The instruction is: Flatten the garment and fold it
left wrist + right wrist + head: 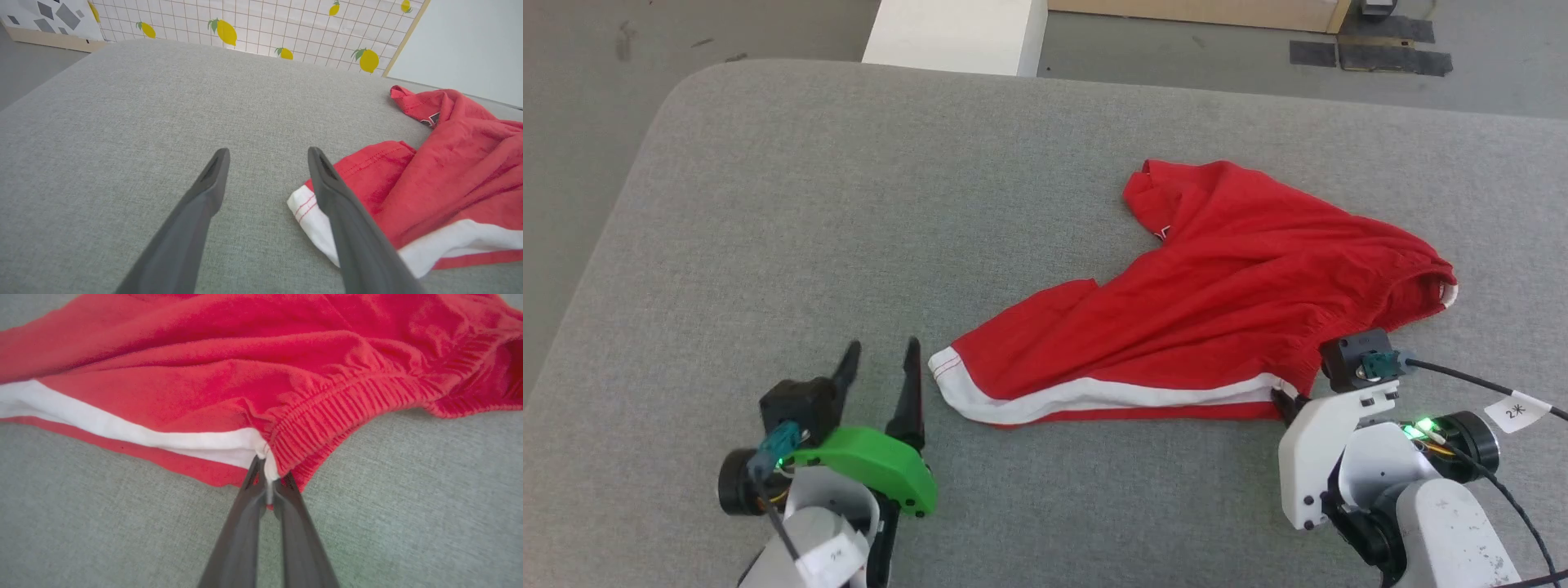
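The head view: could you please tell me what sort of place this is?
Probably an indoor robot-testing lab staged like a home: a grey fabric-covered table holding the garment, a lemon-print backdrop panel, and black tape patches on the grey floor.

One garment (1225,302), one table (849,204), two grippers: a left gripper (882,349) and a right gripper (267,475). Beyond the table stands one white block (956,33).

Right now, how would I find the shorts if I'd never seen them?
Look at the big grey table. On its right side lie crumpled shorts, the right gripper pinching their waistband corner. They are bright red with a white stripe, unlike the dark, open left gripper beside them.
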